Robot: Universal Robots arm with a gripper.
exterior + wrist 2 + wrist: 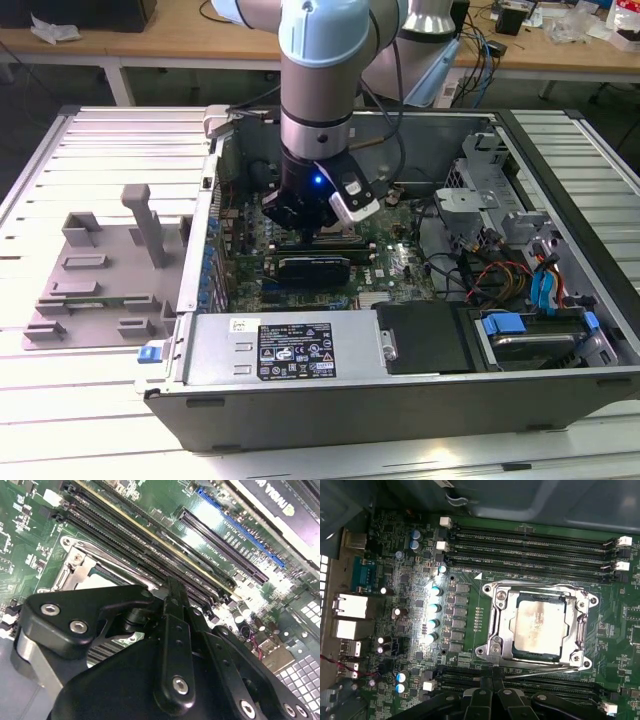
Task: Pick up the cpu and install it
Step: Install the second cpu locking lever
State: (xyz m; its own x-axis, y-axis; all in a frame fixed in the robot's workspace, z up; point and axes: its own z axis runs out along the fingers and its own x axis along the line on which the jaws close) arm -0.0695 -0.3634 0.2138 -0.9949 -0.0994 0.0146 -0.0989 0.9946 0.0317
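The cpu (539, 625), a flat square chip with a silvery top, lies in the motherboard socket, ringed by the metal socket frame (492, 617). In the first wrist view my gripper (494, 676) is just off one edge of the socket, over the nearest memory slots, apart from the chip. Its two black fingers (488, 680) are pressed together with nothing between them. In the second wrist view the gripper (176, 591) reaches over the memory slots beside the socket frame (80, 562). In the exterior view my gripper (312, 228) is low inside the open computer case (400, 400).
A grey plastic tray (100, 270) with raised blocks lies outside the case at the exterior view's left. Memory slots (530, 545) flank the socket. A black graphics card (315, 268), the power supply (290, 350), loose cables (480, 275) and a drive cage (530, 330) crowd the case.
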